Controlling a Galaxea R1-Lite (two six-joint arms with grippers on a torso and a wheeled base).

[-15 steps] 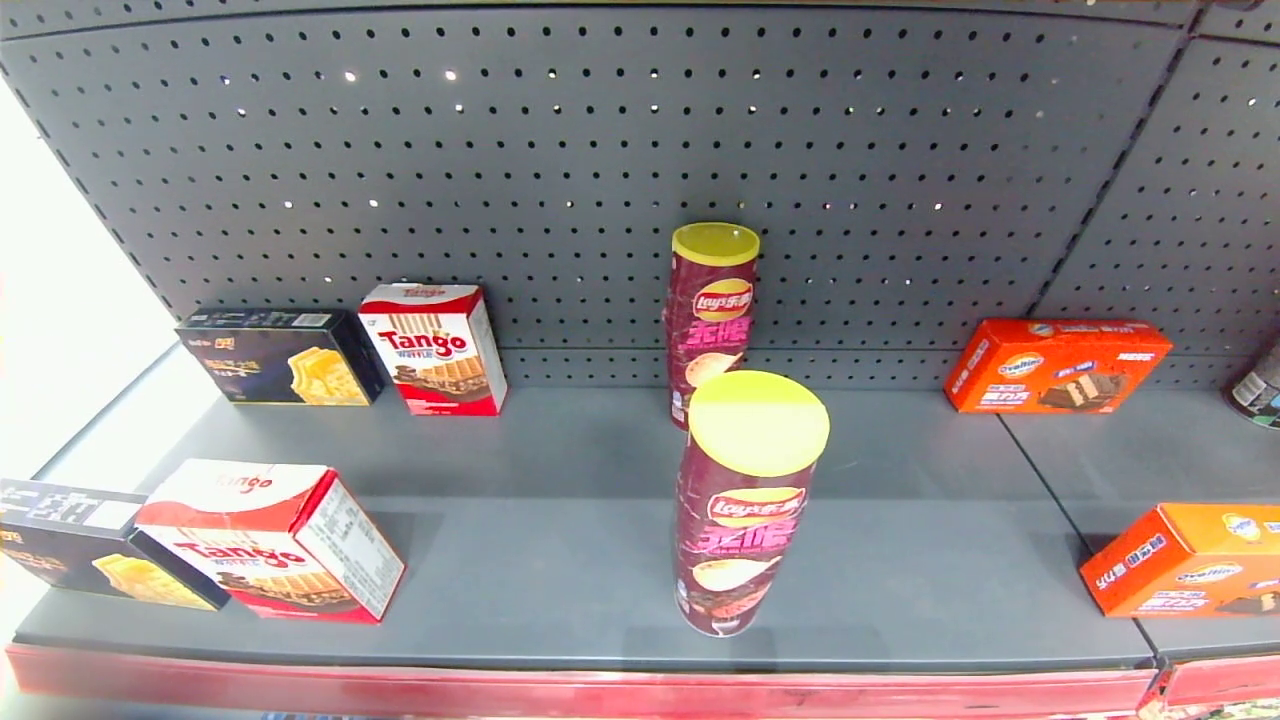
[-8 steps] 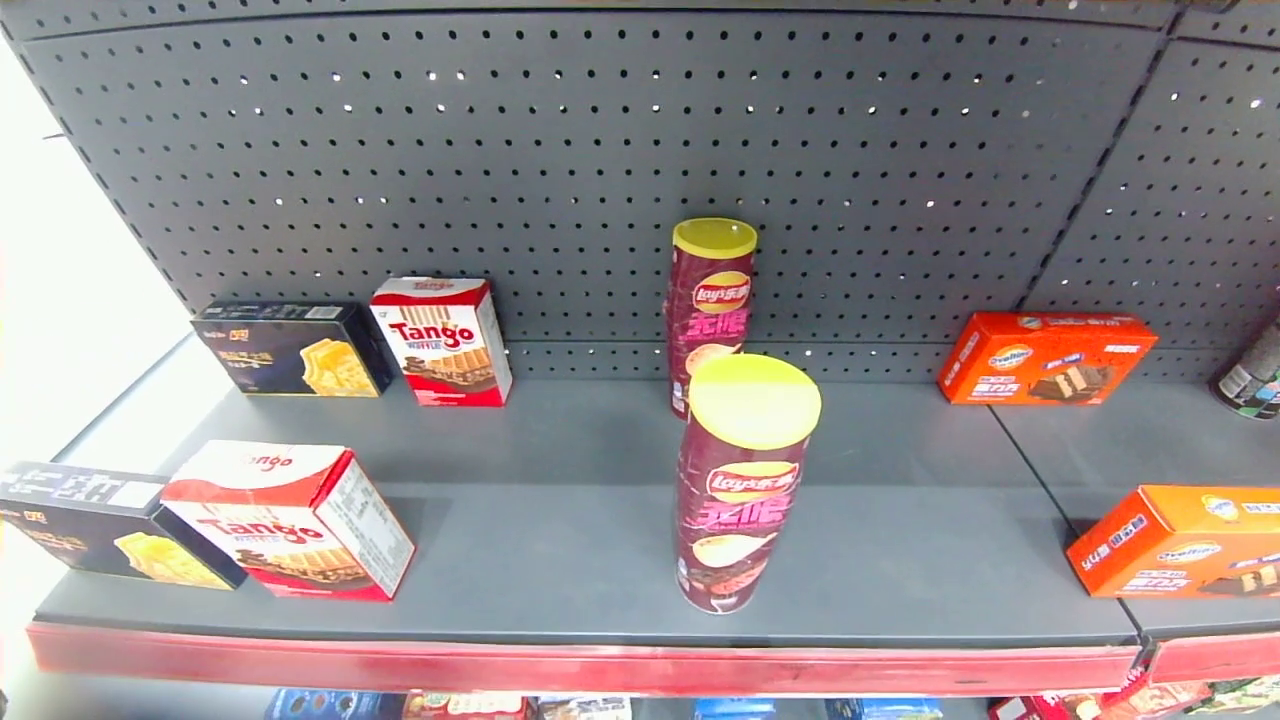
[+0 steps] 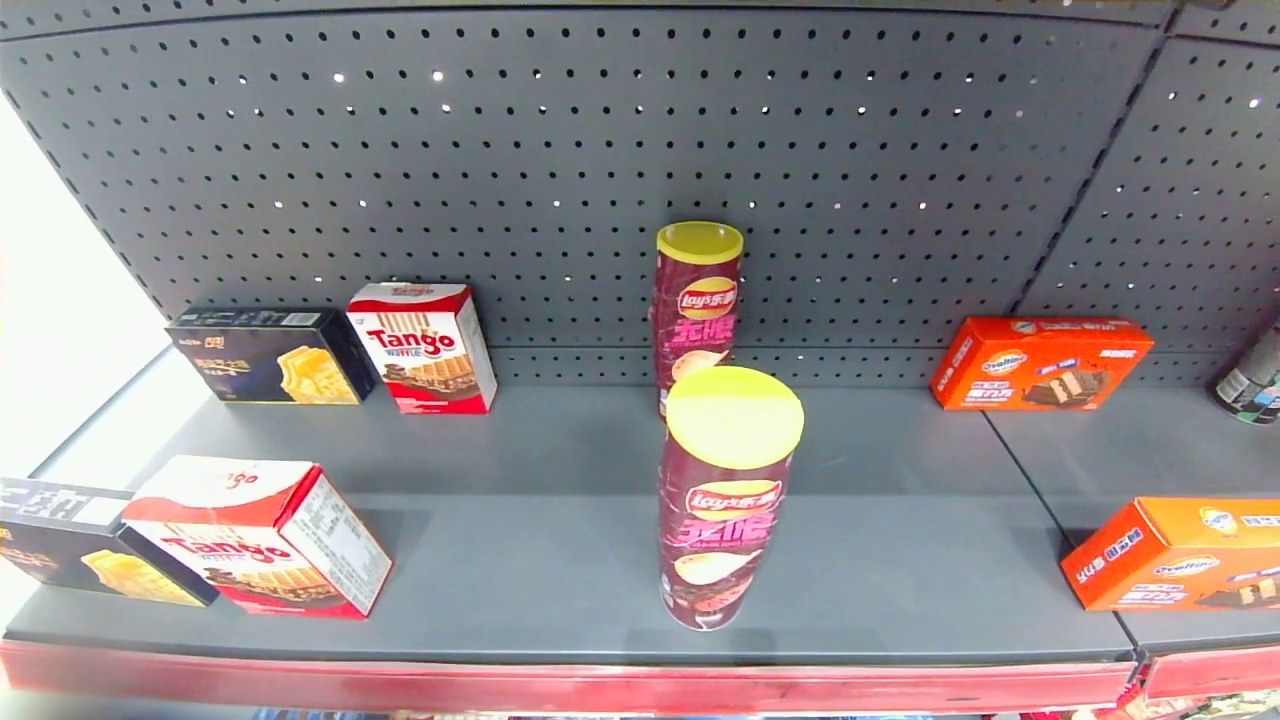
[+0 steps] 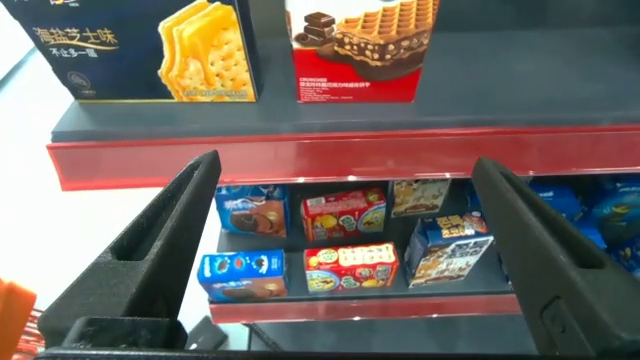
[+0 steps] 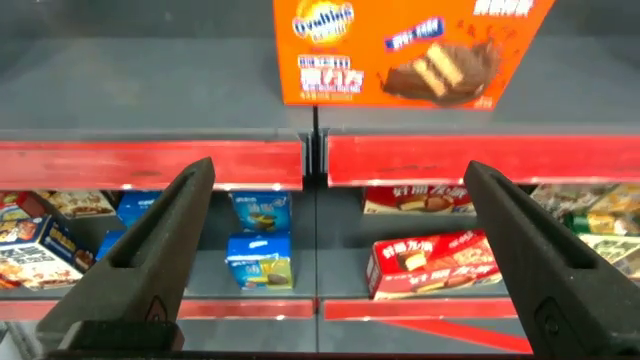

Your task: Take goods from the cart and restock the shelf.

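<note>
Just above and ahead of the left gripper [image 4: 345, 165], wide open and empty, a cracker box [image 4: 150, 50] and a wafer box [image 4: 360, 50] sit on the shelf [image 4: 520, 75]. The right gripper [image 5: 338, 168], equally wide and empty, faces an orange box [image 5: 410, 50]. Between those goods a front can [image 3: 725, 490] and a rear can [image 3: 697, 290] stand upright. Bare stretches suggest restocking is partly done; another item must come from the cart.

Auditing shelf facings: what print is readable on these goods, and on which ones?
Front chip can: logo and large characters, readable.
Front wafer box: big logo readable; side print too small.
Front orange box: oval logo and characters readable.
Front black cracker box: characters readable.
Lower-shelf packs: too small.
Brand names not copied out.
</note>
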